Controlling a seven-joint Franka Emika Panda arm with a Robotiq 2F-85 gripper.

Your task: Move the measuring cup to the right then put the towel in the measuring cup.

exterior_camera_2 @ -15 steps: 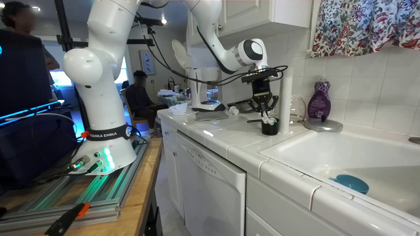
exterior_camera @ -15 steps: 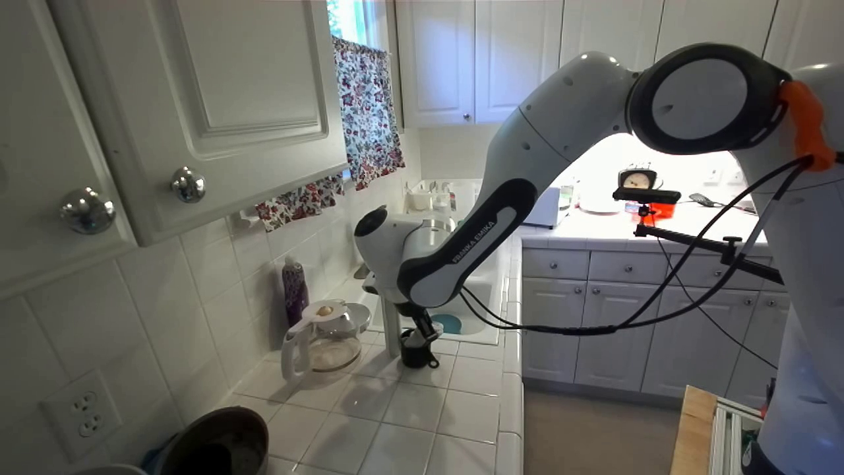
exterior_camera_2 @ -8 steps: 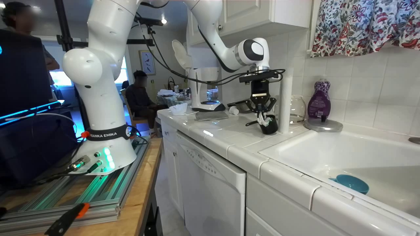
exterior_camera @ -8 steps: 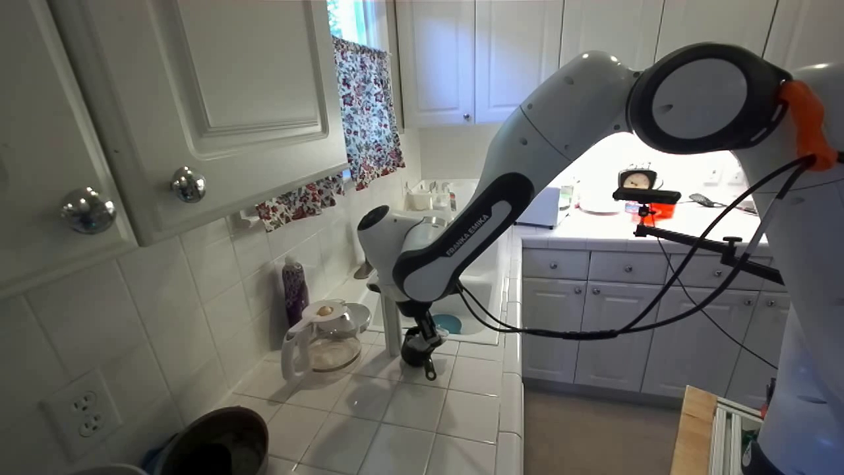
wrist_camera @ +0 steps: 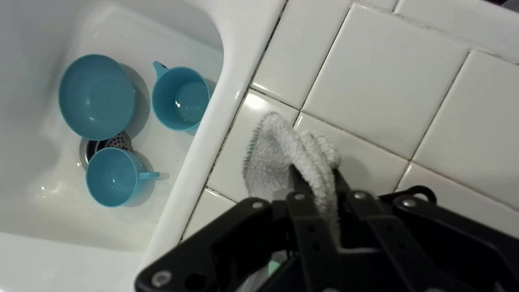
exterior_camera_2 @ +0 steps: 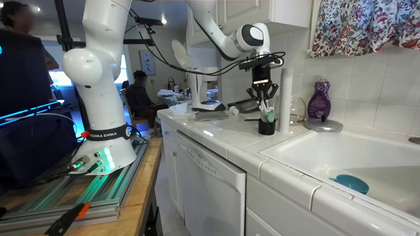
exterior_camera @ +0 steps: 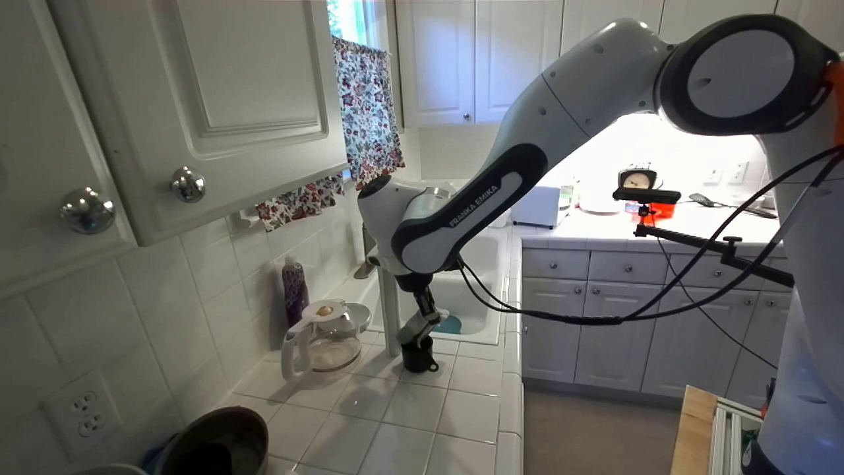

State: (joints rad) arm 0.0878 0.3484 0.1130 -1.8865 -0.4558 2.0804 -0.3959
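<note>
Gripper (exterior_camera_2: pixel 262 99) higher, towel (exterior_camera_2: pixel 267 112) pulled up, black measuring cup (exterior_camera_2: pixel 266 127) level again

Over the last half second the arm (exterior_camera: pixel 475 218) has risen in both exterior views, gripper with it; towel, bunched down in the cup before, now stretches mostly above it, lower end at the cup's mouth, whether still inside hard to tell; cup was tipped half a second ago, now upright on the counter (exterior_camera: pixel 409 412), slightly off its spot of a second ago; handle (exterior_camera: pixel 433 367), then pointing down the picture in an exterior view, now turned more to that picture's right
</note>
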